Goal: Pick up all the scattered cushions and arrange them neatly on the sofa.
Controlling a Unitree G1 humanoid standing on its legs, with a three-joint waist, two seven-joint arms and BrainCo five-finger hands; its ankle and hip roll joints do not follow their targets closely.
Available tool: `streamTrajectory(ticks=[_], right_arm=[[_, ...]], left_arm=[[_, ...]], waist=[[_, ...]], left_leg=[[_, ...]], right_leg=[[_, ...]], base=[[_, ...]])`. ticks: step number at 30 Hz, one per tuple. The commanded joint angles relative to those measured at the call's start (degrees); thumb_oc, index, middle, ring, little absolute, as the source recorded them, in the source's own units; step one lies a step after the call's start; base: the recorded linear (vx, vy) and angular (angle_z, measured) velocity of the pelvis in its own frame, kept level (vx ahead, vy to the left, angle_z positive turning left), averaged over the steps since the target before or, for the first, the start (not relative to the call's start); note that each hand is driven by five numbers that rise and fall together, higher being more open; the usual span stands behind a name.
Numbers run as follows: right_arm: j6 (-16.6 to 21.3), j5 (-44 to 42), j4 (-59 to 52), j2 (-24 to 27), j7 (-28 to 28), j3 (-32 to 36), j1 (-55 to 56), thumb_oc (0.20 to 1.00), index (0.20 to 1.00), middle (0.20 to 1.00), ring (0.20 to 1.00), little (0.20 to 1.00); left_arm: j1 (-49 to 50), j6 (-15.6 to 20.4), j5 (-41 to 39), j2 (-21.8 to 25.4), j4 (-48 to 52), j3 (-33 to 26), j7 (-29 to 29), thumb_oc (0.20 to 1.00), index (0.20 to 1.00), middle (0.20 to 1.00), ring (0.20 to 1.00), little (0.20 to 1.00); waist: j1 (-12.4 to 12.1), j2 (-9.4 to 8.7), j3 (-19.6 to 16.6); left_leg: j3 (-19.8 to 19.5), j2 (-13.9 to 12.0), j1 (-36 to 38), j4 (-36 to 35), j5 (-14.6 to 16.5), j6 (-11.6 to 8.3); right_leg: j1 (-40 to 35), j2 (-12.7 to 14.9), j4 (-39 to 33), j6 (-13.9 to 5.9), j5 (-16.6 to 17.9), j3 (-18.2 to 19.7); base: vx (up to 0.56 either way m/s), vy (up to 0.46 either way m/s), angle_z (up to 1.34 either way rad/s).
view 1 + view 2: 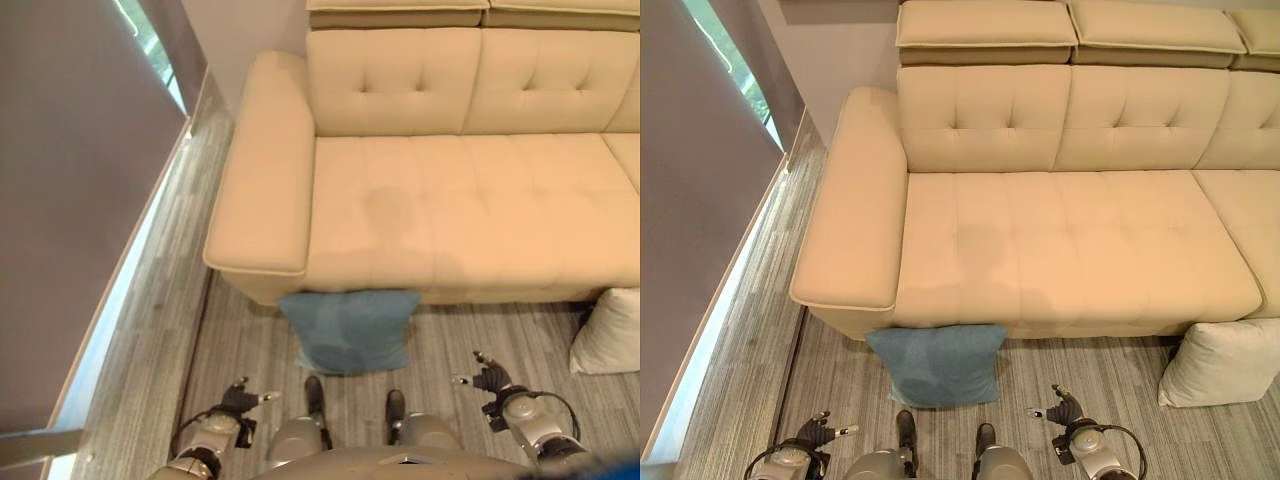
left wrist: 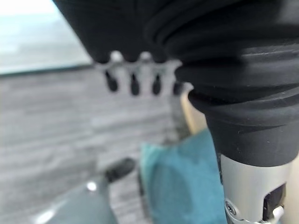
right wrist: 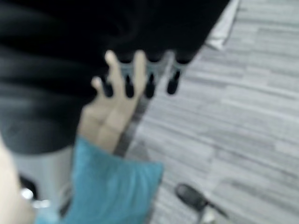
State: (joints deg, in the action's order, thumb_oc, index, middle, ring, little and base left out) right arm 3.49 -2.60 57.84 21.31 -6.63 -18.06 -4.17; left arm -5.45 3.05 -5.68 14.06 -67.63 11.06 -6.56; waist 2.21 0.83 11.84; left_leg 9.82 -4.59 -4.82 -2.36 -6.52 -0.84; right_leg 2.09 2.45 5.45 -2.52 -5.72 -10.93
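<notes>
The blue cushion (image 1: 350,330) leans on the sofa (image 1: 450,200): judged soft and light, best pinched at its side edges. Left hand (image 1: 238,400) and right hand (image 1: 490,378) hang open, holding nothing

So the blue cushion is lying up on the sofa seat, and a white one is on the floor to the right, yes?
Not quite. The blue cushion is on the floor, leaning against the sofa front below the seat, as the right eye view shows. The white cushion is on the floor to the right.

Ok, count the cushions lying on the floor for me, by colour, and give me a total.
Blue cushion, leaning on the sofa front: 1
White cushion, on the floor by the sofa's right part: 1
Total: 2
</notes>
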Motion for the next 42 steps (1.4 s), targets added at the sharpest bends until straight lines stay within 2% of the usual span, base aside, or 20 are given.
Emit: streamTrajectory(ticks=[1,3,4,5,8,10,11,13,14,15,17,21,25,29,37,40,42], right_arm=[[1.53,-0.32,-1.14,0.16,-0.93,-0.02,-1.22,1.0,1.0,1.0,1.0,1.0],[1.71,-1.07,-1.44,0.19,-1.47,0.27,-1.52,1.0,1.0,1.0,1.0,1.0],[2.5,-3.33,-3.08,0.44,-3.44,1.37,-3.25,1.0,1.0,1.0,1.0,1.0],[2.5,-3.33,-3.08,0.44,-3.45,1.38,-3.27,1.0,1.0,1.0,1.0,1.0],[3.69,-6.31,-4.96,0.86,-6.93,3.49,-6.07,1.0,1.0,1.0,1.0,1.0],[4.03,-6.68,-4.91,1.12,-9.28,3.6,-8.73,1.0,1.0,1.0,1.0,1.0],[4.49,-7.3,-5.58,1.46,-11.69,3.72,-11.49,1.0,1.0,1.0,1.0,1.0],[4.93,-7.49,-6.08,1.84,-13.18,3.92,-13.15,1.0,1.0,1.0,1.0,1.0],[5.87,-7.61,-7.77,2.25,-15.92,4.58,-15.93,1.0,1.0,1.0,1.0,1.0],[5.87,-7.6,-7.76,2.24,-15.93,4.59,-15.95,1.0,1.0,1.0,1.0,1.0],[6.94,-7.01,-8.85,3.09,-18.84,4.72,-19.29,1.0,1.0,1.0,1.0,1.0],[8.77,-6.58,-10.7,4.81,-23.37,5.1,-27.27,1.0,1.0,1.0,1.0,1.0],[9.48,-8.32,-11.2,5.56,-24.38,5.21,-31.63,1.0,1.0,1.0,1.0,1.0],[9.83,-10.08,-11.21,6.92,-22.53,4.34,-33.63,1.0,1.0,1.0,1.0,1.0],[10.9,-12.41,-13.94,8.58,-21.55,4.03,-33.95,1.0,1.0,1.0,1.0,1.0],[12.44,-13.45,-16.55,10.78,-20.21,3.98,-33.4,1.0,1.0,1.0,1.0,1.0],[12.48,-13.5,-16.46,10.8,-20.17,3.95,-33.52,1.0,1.0,1.0,1.0,1.0]], left_arm=[[-2.11,1.03,-2.83,1.6,0.89,-0.69,-0.81,1.0,1.0,1.0,1.0,1.0],[-2.89,1.27,-4.06,1.75,2.13,-0.7,-1.23,1.0,1.0,1.0,1.0,1.0],[-5.55,2.29,-6.33,2.48,4.57,-0.17,-3.58,1.0,1.0,1.0,1.0,1.0],[-5.57,2.29,-6.34,2.48,4.57,-0.16,-3.59,1.0,1.0,1.0,1.0,1.0],[-8.77,4.0,-9.22,3.32,7.77,0.37,-7.29,1.0,1.0,1.0,1.0,1.0],[-11.5,4.9,-9.93,4.04,9.13,1.14,-9.56,1.0,1.0,1.0,1.0,1.0],[-14.09,5.81,-10.94,4.8,10.69,2.04,-11.52,1.0,1.0,1.0,1.0,1.0],[-15.43,6.26,-11.42,5.19,11.61,2.65,-12.57,1.0,1.0,1.0,1.0,1.0],[-17.82,6.83,-12.47,5.74,12.58,2.9,-13.68,1.0,1.0,1.0,1.0,1.0],[-17.86,6.83,-12.48,5.74,12.56,2.9,-13.69,1.0,1.0,1.0,1.0,1.0],[-20.55,7.37,-12.99,6.3,13.57,3.6,-14.79,1.0,1.0,1.0,1.0,1.0],[-27.95,8.3,-13.66,8.11,15.32,5.42,-16.22,1.0,1.0,1.0,1.0,1.0],[-32.08,8.66,-14.89,9.57,16.2,5.85,-16.59,1.0,1.0,1.0,1.0,1.0],[-35.02,8.65,-16.59,10.62,15.69,5.96,-16.02,1.0,1.0,1.0,1.0,1.0],[-39.03,7.95,-16.35,12.12,15.09,7.09,-16.72,1.0,1.0,1.0,1.0,1.0],[-39.66,8.07,-14.74,13.62,17.77,7.86,-17.46,1.0,1.0,1.0,1.0,1.0],[-39.73,8.08,-14.75,13.63,17.74,7.84,-17.44,1.0,1.0,1.0,1.0,1.0]], waist=[[-0.36,-3.82,1.45],[-0.35,-3.8,2.23],[-0.16,-3.61,4.91],[-0.16,-3.61,4.77],[0.03,-3.17,6.68],[0.18,-2.72,7.29],[0.28,-2.32,7.9],[0.44,-2.1,8.16],[0.76,-1.64,8.09],[0.74,-1.63,7.82],[0.95,-1.15,8.2],[1.58,0.38,7.83],[1.94,0.87,7.39],[2.29,0.63,6.41],[3.14,0.26,6.8],[3.36,0.74,7.78],[3.38,0.75,7.68]], left_leg=[[2.85,2.91,1.57,2.65,5.66,-1.52],[2.54,2.63,0.02,3.27,5.51,-1.62],[2.15,2.11,-4.74,5.3,5.19,-1.87],[2.14,2.1,-4.99,5.41,5.22,-1.86],[2.28,1.87,-12.33,9.35,5.26,-2.01],[2.62,1.47,-17.68,12.61,5.8,-1.97],[2.38,1.01,-22.3,16.3,7.64,-2.39],[2.62,0.48,-25.35,18.33,8.05,-2.34],[3.14,-0.6,-31.03,21.98,8.72,-2.34],[3.15,-0.64,-31.47,22.22,8.83,-2.33],[3.25,-1.61,-37.12,25.53,9.29,-2.23],[2.77,-3.13,-50.89,32.55,10.99,-1.74],[2.44,-2.64,-57.85,36.89,12.71,-0.69],[2.37,-2.38,-64.4,42.17,14.79,0.05],[2.04,-2.33,-72.0,48.27,16.53,0.69],[1.57,-2.5,-77.75,52.47,17.3,1.08],[1.58,-2.51,-77.99,52.58,17.33,1.09]], right_leg=[[0.06,3.0,-3.42,-4.06,4.43,1.18],[1.36,3.1,-2.44,-3.85,3.96,0.36],[6.88,3.86,0.82,-3.48,3.79,-0.37],[7.14,3.88,0.96,-3.47,3.75,-0.36],[14.57,4.92,6.16,-3.06,3.32,-0.92],[20.04,5.87,10.14,-2.78,2.36,-1.69],[24.91,6.78,14.88,-3.25,0.35,-1.39],[28.32,7.28,17.13,-3.2,0.12,-1.02],[34.35,8.14,20.81,-3.12,-0.36,-0.58],[34.78,8.15,21.0,-3.11,-0.42,-0.54],[40.64,8.8,24.6,-3.04,-0.87,0.16],[54.92,9.62,32.53,-2.7,-2.59,2.17],[62.18,9.52,36.54,-2.02,-4.13,3.44],[68.73,9.35,40.66,-1.26,-5.59,5.01],[76.48,9.07,45.72,-0.41,-7.11,6.53],[82.64,9.29,49.58,0.13,-7.77,8.6],[82.89,9.3,49.7,0.13,-7.79,8.64]], base=[[-0.05,-0.051,0.3],[-0.13,-0.051,0.23],[-0.18,-0.026,0.17],[-0.27,-0.035,0.15],[-0.15,-0.002,0.22],[-0.09,0.012,0.07],[-0.03,0.021,0.01],[-0.07,0.037,0.06],[-0.09,0.04,0.08],[-0.09,0.049,0.03],[-0.06,0.03,-0.05],[-0.01,0.042,-0.02],[0.06,0.029,-0.03],[0.07,0.01,-0.03],[0.04,-0.019,-0.03],[0.08,-0.041,-0.06],[0.05,-0.024,-0.05]])
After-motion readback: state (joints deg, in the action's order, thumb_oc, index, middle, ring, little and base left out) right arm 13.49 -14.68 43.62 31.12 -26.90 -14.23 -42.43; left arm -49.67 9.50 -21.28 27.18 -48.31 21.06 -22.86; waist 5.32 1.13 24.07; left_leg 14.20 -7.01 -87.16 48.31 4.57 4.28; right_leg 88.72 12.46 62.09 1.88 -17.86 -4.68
